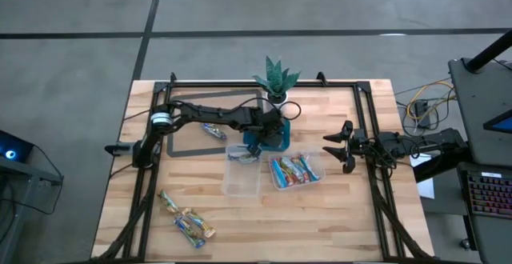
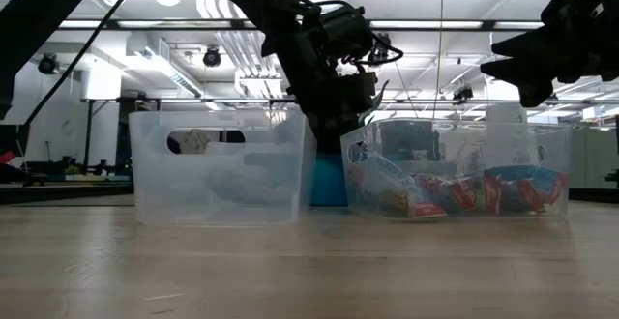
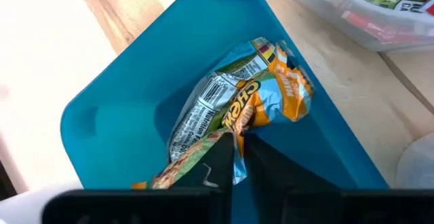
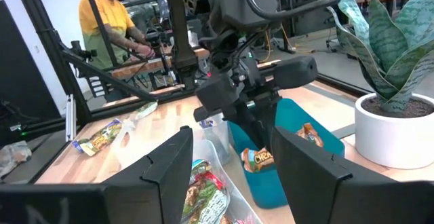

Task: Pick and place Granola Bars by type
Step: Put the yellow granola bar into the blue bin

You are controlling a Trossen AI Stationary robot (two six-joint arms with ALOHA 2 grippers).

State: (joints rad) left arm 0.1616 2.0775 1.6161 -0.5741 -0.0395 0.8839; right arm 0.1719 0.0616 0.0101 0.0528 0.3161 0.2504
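My left gripper (image 3: pixel 239 164) reaches over the blue tray (image 1: pixel 280 142) at the table's middle, shut on a granola bar (image 3: pixel 252 100) in an orange, blue and green wrapper. The right wrist view shows that bar (image 4: pixel 258 159) below the left gripper's fingers, inside the tray (image 4: pixel 319 137). One end of the bar (image 4: pixel 308 133) lies farther along in the tray. My right gripper (image 1: pixel 338 146) waits open near the table's right edge, nothing between its fingers. My left gripper pinches the wrapper near its middle between its two fingers. The fingers slant down into the tray from the table's left side. The bar stretches to both sides of the fingers, down inside the tray; whether it rests on the tray's floor I cannot tell.
A clear tub (image 1: pixel 242 174) stands just in front of the tray, another clear tub (image 1: pixel 316 162) with several bars to its right. Loose bars lie at the near left (image 1: pixel 186 220) and just in front of the left arm (image 1: pixel 214 130). A potted plant (image 1: pixel 276 80) stands behind the tray. A person (image 4: pixel 112 20) works beyond the table.
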